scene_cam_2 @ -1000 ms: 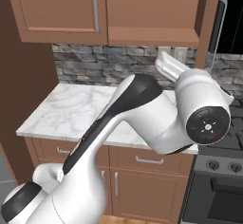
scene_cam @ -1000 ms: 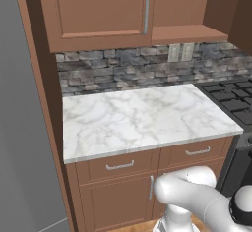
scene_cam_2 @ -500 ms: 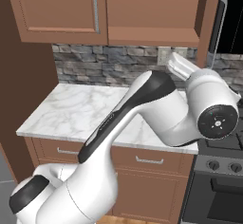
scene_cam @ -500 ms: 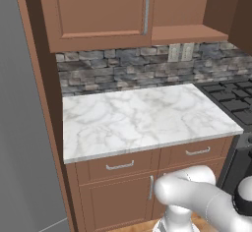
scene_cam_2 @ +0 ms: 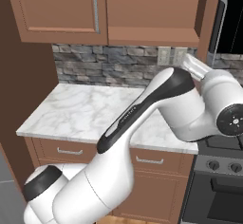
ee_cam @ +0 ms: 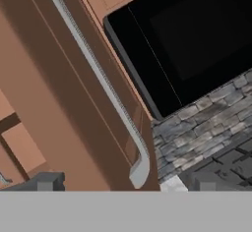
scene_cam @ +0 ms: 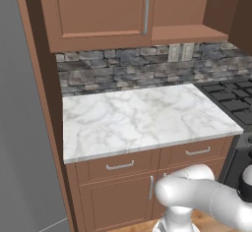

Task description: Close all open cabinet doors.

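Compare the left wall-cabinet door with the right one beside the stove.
The left reddish-brown wooden wall-cabinet door sits shut, flush with its frame; the right reddish-brown wooden door stands swung out, edge-on, exposing the cabinet interior. The left shows its recessed panel; the right shows mostly its edge. Both carry long vertical silver bar handles.

The arm point(scene_cam_2: 142, 118) is reaching up and right, elbow bent; the gripper point(ee_cam: 125, 184) is holding its jaws wide apart.
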You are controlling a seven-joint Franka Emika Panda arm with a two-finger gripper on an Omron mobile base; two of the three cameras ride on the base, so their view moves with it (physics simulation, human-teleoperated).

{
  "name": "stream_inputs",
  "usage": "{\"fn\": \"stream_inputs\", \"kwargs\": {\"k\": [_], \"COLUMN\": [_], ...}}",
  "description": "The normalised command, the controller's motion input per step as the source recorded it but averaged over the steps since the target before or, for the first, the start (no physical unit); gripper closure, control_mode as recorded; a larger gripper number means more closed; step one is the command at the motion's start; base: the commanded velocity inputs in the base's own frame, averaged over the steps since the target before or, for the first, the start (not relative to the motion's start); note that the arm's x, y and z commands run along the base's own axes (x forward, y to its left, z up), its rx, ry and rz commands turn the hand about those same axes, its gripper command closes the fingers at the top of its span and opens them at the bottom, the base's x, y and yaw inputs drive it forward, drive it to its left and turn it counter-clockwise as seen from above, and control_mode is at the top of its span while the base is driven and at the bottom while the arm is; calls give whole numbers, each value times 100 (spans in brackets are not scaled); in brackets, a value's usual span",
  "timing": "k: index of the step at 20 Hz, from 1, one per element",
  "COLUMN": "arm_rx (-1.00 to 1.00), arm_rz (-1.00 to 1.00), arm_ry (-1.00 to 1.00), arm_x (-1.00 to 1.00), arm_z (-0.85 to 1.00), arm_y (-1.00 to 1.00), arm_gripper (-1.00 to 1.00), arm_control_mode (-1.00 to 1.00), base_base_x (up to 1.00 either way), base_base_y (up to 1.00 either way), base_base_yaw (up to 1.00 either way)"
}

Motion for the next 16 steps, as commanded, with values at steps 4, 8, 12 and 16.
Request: {"fn": "stream_inputs", "kwargs": {"k": [4,8,12,16], "arm_rx": [0,0,0,0], "arm_rz": [2,6,12,14], "arm_ry": [0,0,0,0], "arm_x": [14,1,0,0], "arm_z": [-1,0,0,0], "arm_y": [-16,-2,0,0], "arm_gripper": [-100,-100,-100,-100], "arm_control_mode": [-100,-100,-100,-100], "base_base_x": [0,0,0,0], "base_base_y": [0,0,0,0], "base_base_yaw": [0,0,0,0]}}
